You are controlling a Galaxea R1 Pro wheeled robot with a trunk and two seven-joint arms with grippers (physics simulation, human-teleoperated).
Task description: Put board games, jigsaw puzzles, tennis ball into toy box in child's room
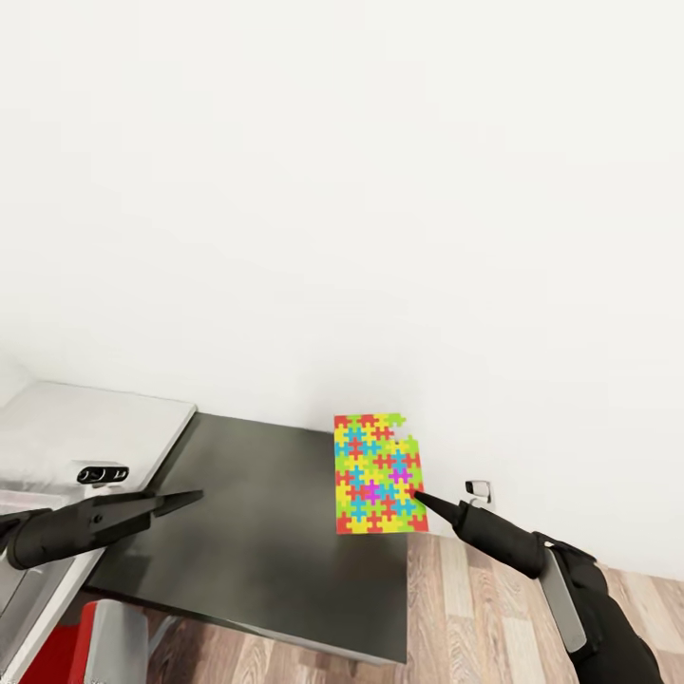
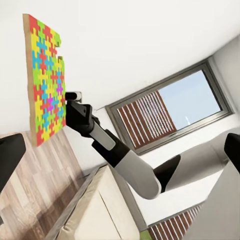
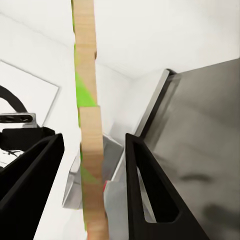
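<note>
Aloft at our right side, a jigsaw puzzle [image 1: 378, 473] is held upright in the air by our right gripper [image 1: 419, 496], its bright red, yellow, blue, green and magenta face turned toward our head camera. We pinch it at its lower right edge; in the right wrist view the puzzle's pale wooden edge [image 3: 90, 125] runs between the 2 black fingers [image 3: 150, 195], which stand on either side of the board with slim gaps showing. The puzzle hangs over the far right corner of a dark cabinet top [image 1: 256, 551], clear of its surface, with the plain white wall [image 1: 342, 190] behind it. Wood-plank floor [image 1: 475, 608] shows below and to the right, and our right arm's small wrist camera shows just beside the gripper.

Our left gripper [image 1: 193, 496] reaches out over the cabinet's left part with nothing in it, its fingers wide open, seen side-on in the head view. To its left lies the pale grey table [image 1: 95, 423]. From the left wrist view we see the puzzle [image 2: 46, 80] face-on, the right gripper [image 2: 67, 107] at its edge, a grey-framed window [image 2: 170, 110] and the beige bed [image 2: 105, 210] beyond.
</note>
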